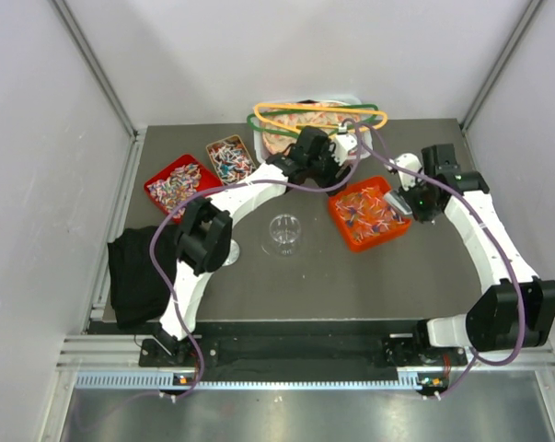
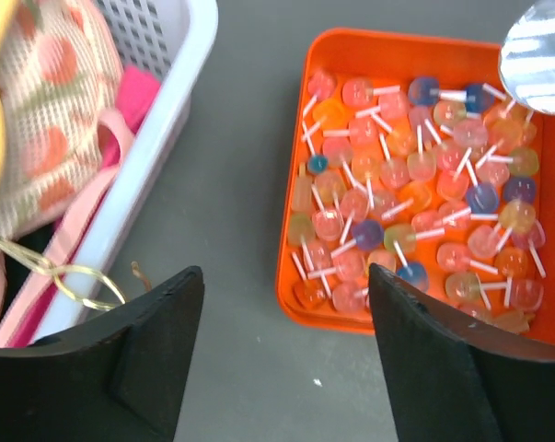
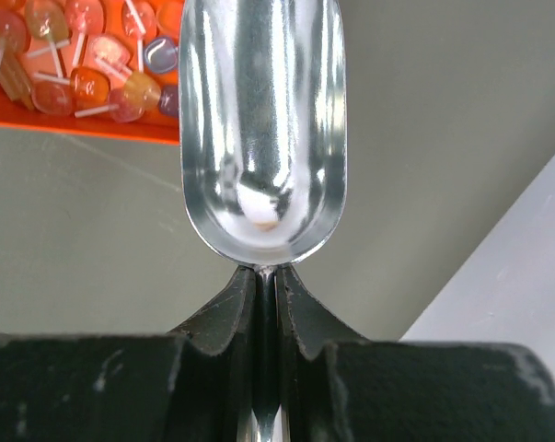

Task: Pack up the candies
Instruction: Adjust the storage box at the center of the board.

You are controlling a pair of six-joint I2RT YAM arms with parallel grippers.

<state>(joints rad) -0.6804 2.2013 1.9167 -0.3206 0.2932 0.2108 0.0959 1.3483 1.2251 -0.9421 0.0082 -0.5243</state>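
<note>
hovering over the table (image 2: 231, 184) btw a white basket (image 2: 180, 92) and the orange tray (image 2: 289, 221), the left gripper (image 2: 286, 272) is open w/ nothing in it. right gripper (image 3: 266, 281) is clamped on the handle of a metal scoop (image 3: 263, 120) at that tray's right edge. candies (image 2: 415, 184) fill the orange tray; more in the red tray (image 1: 152, 187) and brown tray (image 1: 213, 150), back left.

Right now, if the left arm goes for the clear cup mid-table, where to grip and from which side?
On the clear cup, pinch the wall at the rim, one finger inside, one outside, coming straight down. It stands upright, mouth up, apart from the orange tray, so the top looks unobstructed. The left gripper is open; the right gripper is shut on the scoop.
</note>
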